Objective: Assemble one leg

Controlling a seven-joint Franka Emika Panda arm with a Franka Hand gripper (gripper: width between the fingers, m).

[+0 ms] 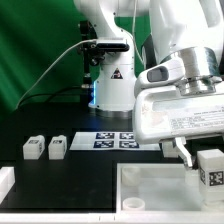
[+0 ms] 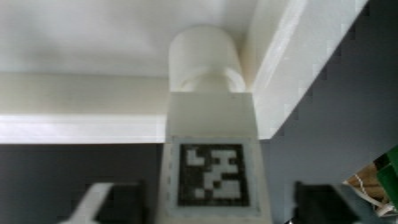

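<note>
A leg (image 1: 210, 166), a small white post with a black-and-white tag, stands upright at the near right corner of the white tray-like body (image 1: 150, 188). In the wrist view the leg (image 2: 214, 130) points its rounded end into the corner of the body's walls (image 2: 71, 95). My gripper (image 1: 200, 158) straddles its upper part. In the wrist view my gripper (image 2: 214, 200) has one finger on each side of the leg, each with a narrow dark gap to it. Two more legs (image 1: 33, 147) (image 1: 57, 147) lie on the black table at the exterior view's left.
The marker board (image 1: 118, 138) lies on the table behind the body, in front of the robot's base (image 1: 110, 85). Another white part (image 1: 5, 182) shows at the lower left edge of the exterior view.
</note>
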